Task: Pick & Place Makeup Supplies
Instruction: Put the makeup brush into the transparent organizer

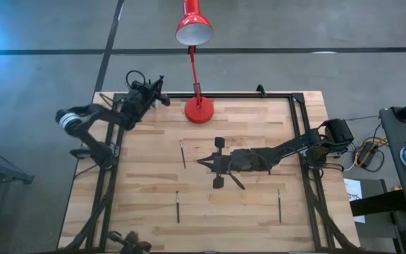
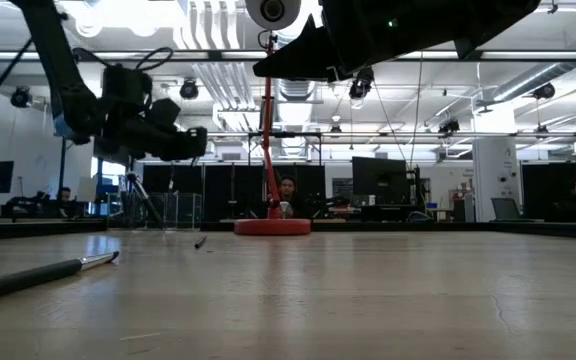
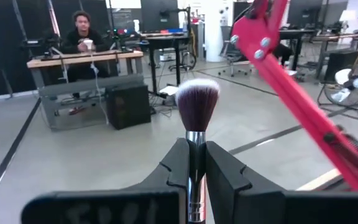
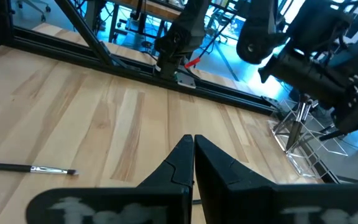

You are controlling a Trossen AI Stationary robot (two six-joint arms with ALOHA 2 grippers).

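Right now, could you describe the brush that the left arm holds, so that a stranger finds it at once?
Start at the red desk lamp on the table's far edge and go to the left arm raised beside it. The makeup brush stands upright in the shut jaws of the left gripper. Its fluffy, rounded, white-tipped head on a silvery ferrule sets it apart from the thin dark sticks lying flat on the wood.

The high view is looking straight down on the whole wooden table (image 1: 210,176), while the low view is sitting at tabletop height, looking level across it into the room. Both are sharing the red desk lamp (image 1: 197,109). The left wrist camera is facing outward past the table's edge; the right wrist camera is looking close over the boards.
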